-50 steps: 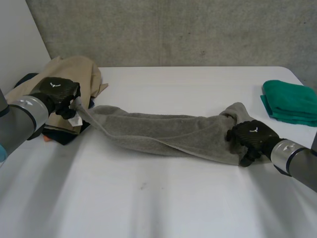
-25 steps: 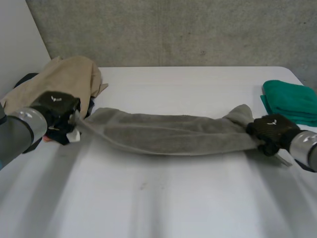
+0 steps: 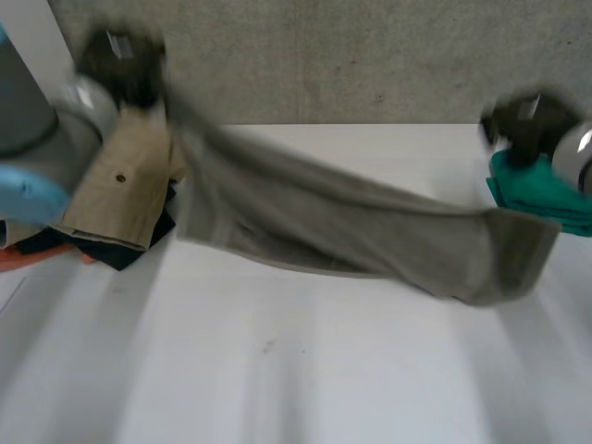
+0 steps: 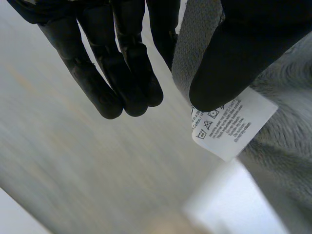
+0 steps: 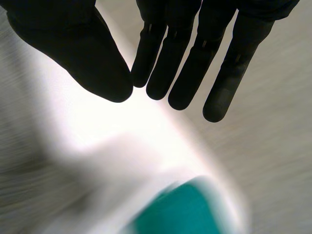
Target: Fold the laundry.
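Beneath both arms, worktop: a flat white worktop (image 3: 305, 370), bare across its near half.
Room: a rough grey concrete wall (image 3: 351, 55) rises directly behind the worktop's far edge.
Worktop, left end: a loose heap of laundry, with a beige woven garment (image 3: 120, 185) on top, dark cloth (image 3: 120, 250) under it and an orange scrap (image 3: 28, 259) at its outer side.
Worktop, right end: a folded green cloth (image 3: 546, 199) lies flat; the right wrist view shows it beyond the fingertips (image 5: 180, 209).
Task item: a long grey terry towel (image 3: 333, 222), bunched lengthwise into a band.
Towel position: the left end is raised high above the laundry heap. The band slopes down to the right across the worktop. The right end hangs loose, below and apart from the right robot hand (image 3: 523, 125) and just beside the folded green cloth. Contact between the sagging middle and the worktop cannot be told.
Towel detail: a white printed care label (image 4: 234, 124) is sewn at the held edge (image 4: 287, 146).
Left robot hand (image 3: 120, 65): the thumb (image 4: 243, 44) is clamped on the towel's edge just above the care label, with the fingers straight alongside.
Right robot hand, state: the fingers (image 5: 178, 58) are straight and spread from the thumb, and they hold nothing.
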Robot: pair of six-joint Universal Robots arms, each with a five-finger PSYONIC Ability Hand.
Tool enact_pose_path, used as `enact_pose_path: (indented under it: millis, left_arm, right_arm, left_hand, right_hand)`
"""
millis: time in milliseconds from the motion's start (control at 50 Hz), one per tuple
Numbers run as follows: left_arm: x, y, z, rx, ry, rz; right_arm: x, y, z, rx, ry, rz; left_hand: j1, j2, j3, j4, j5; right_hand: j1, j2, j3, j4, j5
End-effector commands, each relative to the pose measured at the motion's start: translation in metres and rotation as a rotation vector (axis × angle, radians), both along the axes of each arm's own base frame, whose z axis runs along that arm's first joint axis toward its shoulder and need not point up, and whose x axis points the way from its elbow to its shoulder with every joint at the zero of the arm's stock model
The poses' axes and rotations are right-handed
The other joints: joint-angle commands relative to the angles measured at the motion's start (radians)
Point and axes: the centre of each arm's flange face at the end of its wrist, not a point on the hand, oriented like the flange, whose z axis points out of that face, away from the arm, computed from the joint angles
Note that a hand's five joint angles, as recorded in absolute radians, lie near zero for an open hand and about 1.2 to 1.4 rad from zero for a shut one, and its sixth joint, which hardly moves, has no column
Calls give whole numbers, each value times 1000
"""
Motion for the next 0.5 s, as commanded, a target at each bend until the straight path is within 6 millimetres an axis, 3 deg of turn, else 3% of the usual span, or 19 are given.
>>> enact_pose_path:
  millis: [20,100,160,220,300,380,420,500]
  left_arm:
    - [0,7,130,-470,431,-119]
    - [4,6,138,-493,508,-120]
    - [8,0,130,-462,498,-93]
    - [16,-11,109,-392,468,-53]
    - [20,-16,66,-241,419,-44]
    - [17,-5,44,-167,377,-119]
    - [16,2,40,-157,364,-153]
    - [15,21,39,-157,346,-229]
  right_arm:
    - [3,-25,126,-563,-389,-58]
    - [4,-19,151,-651,-455,-25]
    - [9,-17,150,-635,-444,-3]
    - [15,-15,129,-516,-408,21]
    - [22,-11,83,-293,-366,46]
    - [33,1,28,-55,-329,74]
    - [37,2,12,-1,-320,77]
    - [46,1,-11,69,-314,92]
  left_hand:
    - [244,199,206,201,229]
    - [244,199,206,201,229]
    - [244,199,206,201,229]
    - [244,199,206,201,229]
    - [244,199,206,201,229]
    - [244,199,206,201,229]
    - [244,199,206,201,229]
    - [244,199,206,201,229]
  right_hand:
    - [541,225,213,204,198]
    - [541,225,213,204,198]
    - [541,225,213,204,198]
    - [541,225,213,204,198]
    - [541,225,213,204,198]
    - [-316,-633,-645,-653,-660]
    - [-495,-811,-823,-832,-838]
    - [-560,-876,-889,-897,-903]
